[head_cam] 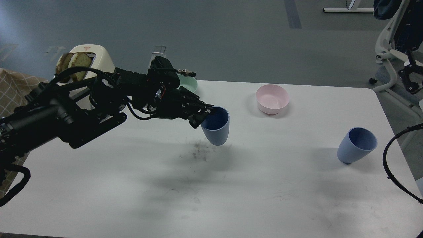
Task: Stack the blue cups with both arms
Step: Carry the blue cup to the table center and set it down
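Observation:
My left arm reaches in from the left to the middle of the white table (264,198). My left gripper (204,116) is shut on the rim of one blue cup (216,129), holding it nearly upright, mouth up, above a dirty smudge (198,152). The second blue cup (357,145) stands upright near the table's right edge, with nothing holding it. Of my right gripper (409,75) only a dark part shows at the far right edge, high and away from that cup; its fingers cannot be told apart.
A pale pink bowl (272,99) sits at the back right. A mint-green bowl (192,84) is mostly hidden behind my left arm. A cream toaster (99,58) with toast slices (74,62) stands at the back left. A black cable (393,165) loops at the right edge.

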Available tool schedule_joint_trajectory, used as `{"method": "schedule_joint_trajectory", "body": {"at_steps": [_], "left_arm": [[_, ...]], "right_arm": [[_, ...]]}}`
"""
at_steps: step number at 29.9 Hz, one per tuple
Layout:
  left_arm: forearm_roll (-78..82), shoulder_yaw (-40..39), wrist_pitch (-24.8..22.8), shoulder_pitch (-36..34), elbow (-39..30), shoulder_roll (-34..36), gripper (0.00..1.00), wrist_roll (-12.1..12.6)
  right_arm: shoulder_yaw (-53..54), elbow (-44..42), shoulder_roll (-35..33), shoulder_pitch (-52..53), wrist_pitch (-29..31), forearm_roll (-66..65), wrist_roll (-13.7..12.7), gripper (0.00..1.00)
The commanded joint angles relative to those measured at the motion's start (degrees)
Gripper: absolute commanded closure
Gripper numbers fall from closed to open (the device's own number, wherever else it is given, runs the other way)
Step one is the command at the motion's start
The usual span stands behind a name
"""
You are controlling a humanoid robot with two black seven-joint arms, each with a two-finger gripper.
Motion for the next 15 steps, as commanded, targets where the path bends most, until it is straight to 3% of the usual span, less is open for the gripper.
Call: {"method": "schedule_joint_trajectory", "body": {"at_steps": [1, 7, 15], "left_arm": [[1.1, 3.4, 0.1, -0.2, 3.9, -2.8, 1.00, 1.0], [1.3, 3.9, 0.1, -0.4, 7.4, -4.6, 1.00, 3.0], [1.0, 3.8, 0.1, -0.4, 7.6, -6.3, 0.97, 3.9]], "right_arm": [[0.1, 1.0, -0.3, -1.9, 0.0, 2.6, 0.1, 0.00], [0.1, 1.0, -0.2, -2.7, 0.0, 2.7, 0.0, 0.00], [-0.1, 1.1, -0.3, -2.4, 0.0, 2.7, 0.0, 0.00]]}}
